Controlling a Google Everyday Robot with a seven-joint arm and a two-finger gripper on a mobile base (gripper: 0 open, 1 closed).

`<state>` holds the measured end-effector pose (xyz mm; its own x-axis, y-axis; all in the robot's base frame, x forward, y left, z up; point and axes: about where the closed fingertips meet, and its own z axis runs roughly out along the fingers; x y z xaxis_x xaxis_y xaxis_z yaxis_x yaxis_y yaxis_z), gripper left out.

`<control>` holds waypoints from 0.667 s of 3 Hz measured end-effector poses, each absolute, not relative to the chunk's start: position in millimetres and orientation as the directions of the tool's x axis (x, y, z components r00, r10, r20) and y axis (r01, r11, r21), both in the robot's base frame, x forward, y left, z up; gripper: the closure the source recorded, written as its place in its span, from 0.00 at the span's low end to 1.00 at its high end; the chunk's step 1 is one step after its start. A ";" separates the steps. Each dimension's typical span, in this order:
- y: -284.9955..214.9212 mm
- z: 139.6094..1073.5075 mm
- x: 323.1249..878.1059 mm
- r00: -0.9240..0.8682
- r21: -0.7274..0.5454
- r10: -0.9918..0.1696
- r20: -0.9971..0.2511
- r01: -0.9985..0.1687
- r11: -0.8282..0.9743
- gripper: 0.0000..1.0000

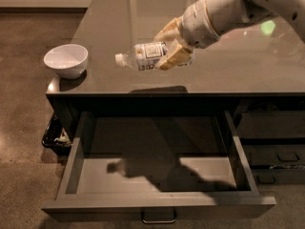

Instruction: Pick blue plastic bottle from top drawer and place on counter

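Note:
My gripper is shut on the blue plastic bottle, a clear bottle with a white cap and white label. It holds the bottle on its side, cap to the left, a little above the front part of the counter. The arm reaches in from the upper right. The top drawer stands pulled open below the counter's front edge; its grey floor holds nothing but the arm's shadow. Its metal handle shows at the bottom.
A white bowl sits on the counter's front left corner. Narrower dark drawer fronts are at the right. A dark bin stands on the brown floor left of the cabinet.

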<state>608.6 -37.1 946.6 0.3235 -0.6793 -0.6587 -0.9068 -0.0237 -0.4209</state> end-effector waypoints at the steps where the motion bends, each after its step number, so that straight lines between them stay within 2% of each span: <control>1: -40.9 911.6 629.7 0.291 -0.430 -0.689 -0.664 -0.902 0.033 1.00; 2: -37.8 892.0 652.1 0.288 -0.453 -0.690 -0.664 -0.889 0.065 1.00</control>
